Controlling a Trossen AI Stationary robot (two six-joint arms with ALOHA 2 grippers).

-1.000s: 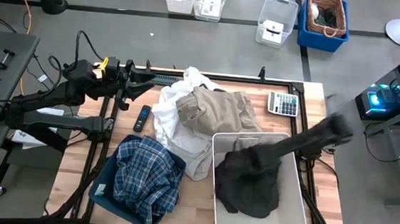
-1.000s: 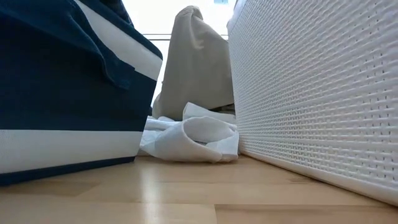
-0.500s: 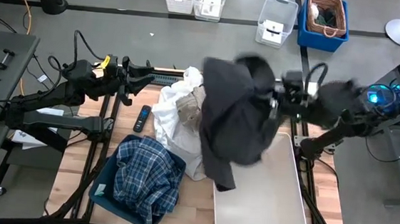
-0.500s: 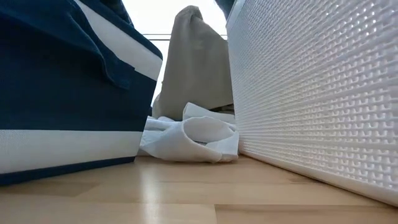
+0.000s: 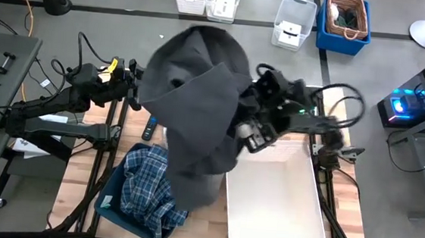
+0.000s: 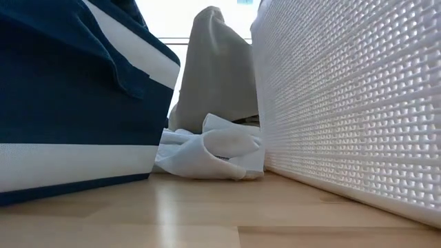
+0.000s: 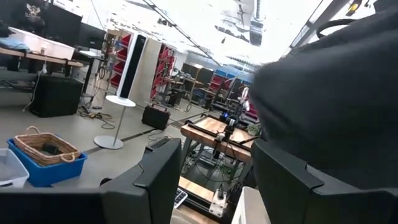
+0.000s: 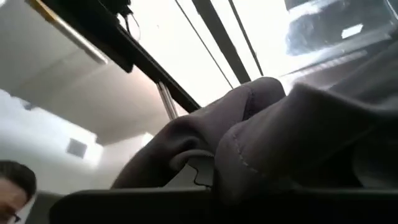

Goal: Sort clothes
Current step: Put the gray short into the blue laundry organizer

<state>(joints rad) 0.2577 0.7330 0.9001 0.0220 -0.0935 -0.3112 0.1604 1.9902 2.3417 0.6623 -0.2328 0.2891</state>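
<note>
A dark grey-black garment (image 5: pixel 190 110) hangs high over the table's middle, spread wide, from my right gripper (image 5: pixel 248 129), which is shut on it. The garment hides the khaki and white pieces from above. The low view shows the khaki piece (image 6: pixel 217 69) standing behind the crumpled white piece (image 6: pixel 210 151) on the table. The blue-and-white plaid shirt (image 5: pixel 149 194) lies in the navy bin (image 5: pixel 111 206). The white bin (image 5: pixel 274 207) holds nothing. My left gripper (image 7: pixel 211 186) is open and empty at the table's far left (image 5: pixel 135 86). My right gripper holds only a thin pinch of the dark garment (image 8: pixel 249 149) between its fingers. The garment is lifted clear of the white bin and hangs slack below and to the left of the gripper, its lower end (image 5: pixel 203 190) over the navy bin's edge.
A black remote (image 5: pixel 149 128) lies on the table near my left arm. Clear bins (image 5: pixel 292 23) and a blue bin with a basket (image 5: pixel 346 19) stand on the floor beyond the far edge. A person's head shows at the right wrist view's corner (image 8: pixel 12 183).
My right gripper has risen out of the white bin with the dark garment and swung toward the table's far edge and left. The garment was a heap in the bin; it is now lifted clear and spread out over the middle pile.
</note>
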